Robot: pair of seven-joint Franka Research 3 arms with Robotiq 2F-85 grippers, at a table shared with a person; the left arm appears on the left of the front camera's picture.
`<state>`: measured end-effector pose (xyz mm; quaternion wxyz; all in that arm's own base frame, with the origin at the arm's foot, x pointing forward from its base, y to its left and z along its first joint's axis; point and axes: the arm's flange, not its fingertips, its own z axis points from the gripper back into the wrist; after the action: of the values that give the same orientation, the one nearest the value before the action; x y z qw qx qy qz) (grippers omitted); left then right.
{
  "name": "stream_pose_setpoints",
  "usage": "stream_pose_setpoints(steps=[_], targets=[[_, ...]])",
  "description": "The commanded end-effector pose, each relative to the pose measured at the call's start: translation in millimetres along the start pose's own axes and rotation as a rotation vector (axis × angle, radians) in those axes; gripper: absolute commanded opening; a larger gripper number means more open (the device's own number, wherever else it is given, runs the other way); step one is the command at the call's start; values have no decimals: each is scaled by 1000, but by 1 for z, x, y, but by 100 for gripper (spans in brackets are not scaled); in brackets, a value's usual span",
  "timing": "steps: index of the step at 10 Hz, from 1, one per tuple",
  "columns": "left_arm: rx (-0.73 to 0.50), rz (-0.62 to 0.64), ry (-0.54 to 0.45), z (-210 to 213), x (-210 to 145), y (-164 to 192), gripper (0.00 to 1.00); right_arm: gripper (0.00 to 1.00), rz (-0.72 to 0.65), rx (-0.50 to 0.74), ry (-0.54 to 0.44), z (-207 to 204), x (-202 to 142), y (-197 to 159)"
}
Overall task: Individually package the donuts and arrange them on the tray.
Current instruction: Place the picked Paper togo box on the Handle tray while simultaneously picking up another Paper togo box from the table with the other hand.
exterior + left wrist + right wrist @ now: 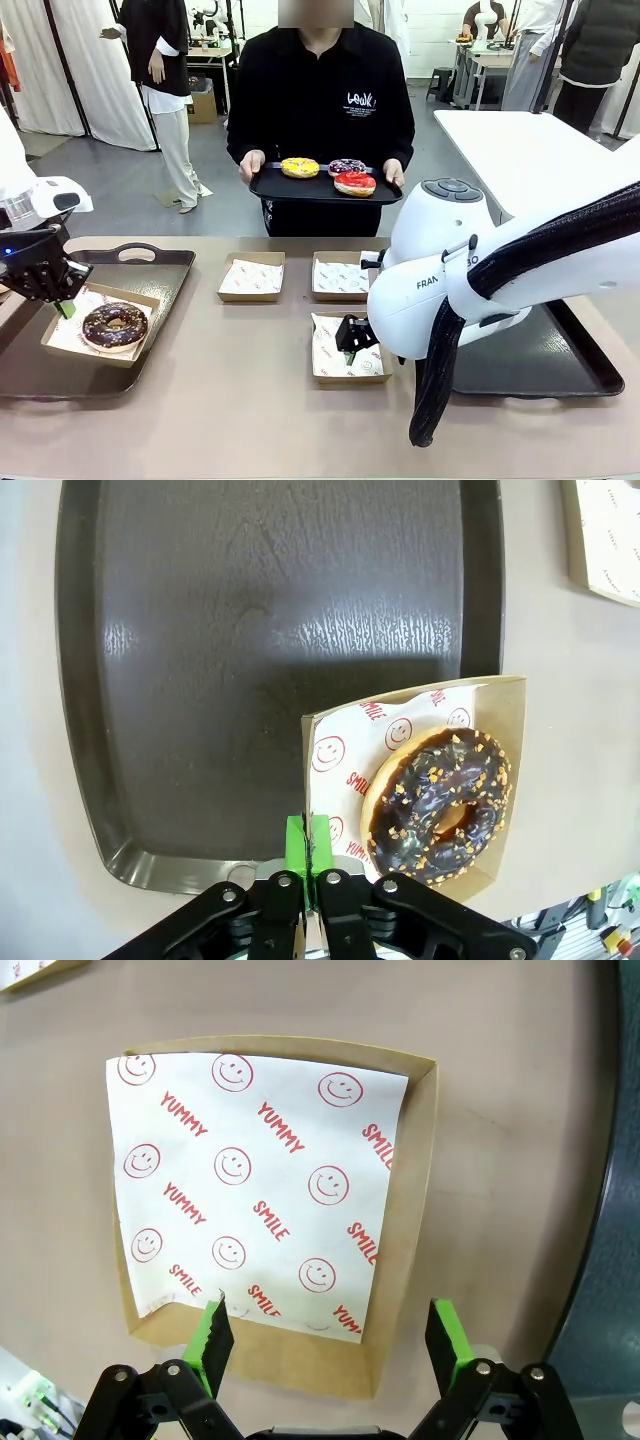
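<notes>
One chocolate donut (438, 805) lies boxed just right of my left end effector (309, 838), clamped shut on the box (512, 720) edge at the tray (250, 630) corner. Right end effector (328, 1312) gapes wide over an empty box (405, 1210); three donuts (355, 183) wait far across, on the person's tray (290, 189).

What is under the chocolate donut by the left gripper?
The chocolate donut lies on smiley-print paper lining a cardboard box, over the dark tray. The left gripper pinches the box's edge. Paper beneath the donut shows around it.
</notes>
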<state>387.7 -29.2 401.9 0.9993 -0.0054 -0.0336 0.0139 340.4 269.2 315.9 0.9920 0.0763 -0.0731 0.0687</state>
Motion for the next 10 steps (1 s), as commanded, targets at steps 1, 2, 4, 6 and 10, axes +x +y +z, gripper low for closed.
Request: stream_pose_setpoints(steps=[1,2,4,6,10], targets=[[39,17,9,-15,1,3,1,100,6,41,-4,-4,3,0],[41,23,18,-19,2,2,1,100,8,41,-7,-4,3,0],[37,25,29,-27,4,8,1,100,10,38,-12,-5,3,1],[40,24,37,-35,7,11,1,100,12,37,-14,-5,4,1],[48,30,33,-39,8,23,100,0,15,23,-21,-3,4,3]])
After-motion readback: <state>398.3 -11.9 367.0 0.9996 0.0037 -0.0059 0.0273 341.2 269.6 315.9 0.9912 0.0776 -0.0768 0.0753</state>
